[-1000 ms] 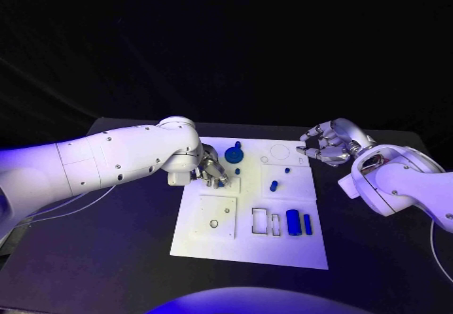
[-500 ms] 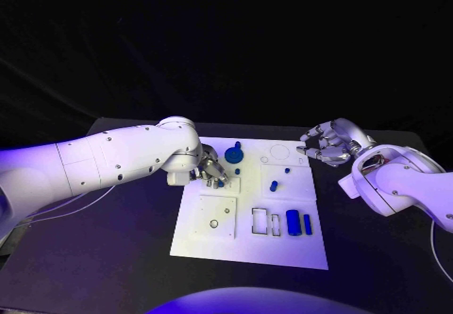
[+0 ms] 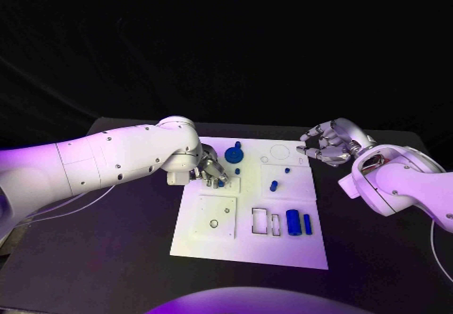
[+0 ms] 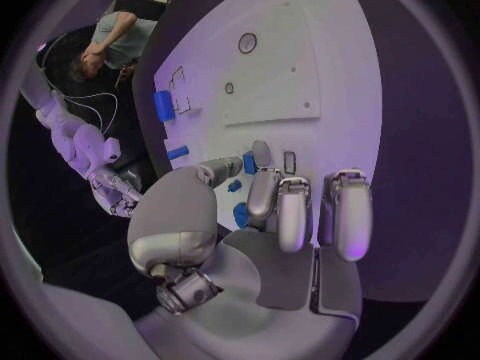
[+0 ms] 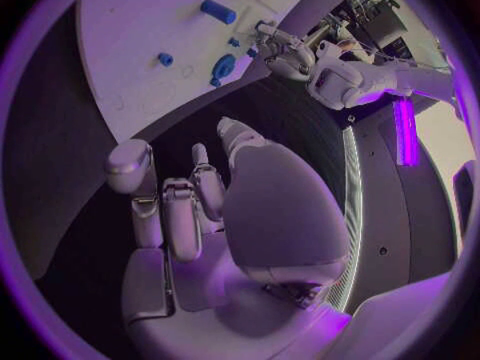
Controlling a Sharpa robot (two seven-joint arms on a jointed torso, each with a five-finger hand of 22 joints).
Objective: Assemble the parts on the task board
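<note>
— While the head camera looks down on it, where does the task board (image 3: pixel 250 245) sit?
— Mid-desk (image 3: pixel 104 261), a white plate on the black top. The left hand (image 3: pixel 209 171) is down on its upper left part, fingers bunched over a small blue part (image 3: pixel 220 184).
— Does the left wrist camera add anything?
— Yes. From behind the palm, the fingertips (image 4: pixel 262 154) reach down to the board, with a small blue piece (image 4: pixel 249 163) between thumb and finger; it looks pinched, though the contact is partly hidden. More blue bits lie just under the fingers.
— And the other parts?
— A blue disc (image 3: pixel 233 155) near the board's top edge, a small peg (image 3: pixel 273 186) in the middle, and a blue cylinder (image 3: pixel 294 222) beside a slimmer blue bar (image 3: pixel 308 224) towards the lower right, next to two outlined rectangular slots.
— The right hand (image 3: pixel 324 146)?
— Off the board's upper right corner, above the desk, fingers curled in and holding nothing; its wrist camera shows the same curl.
— The surroundings?
— Dark beyond the desk.
</note>
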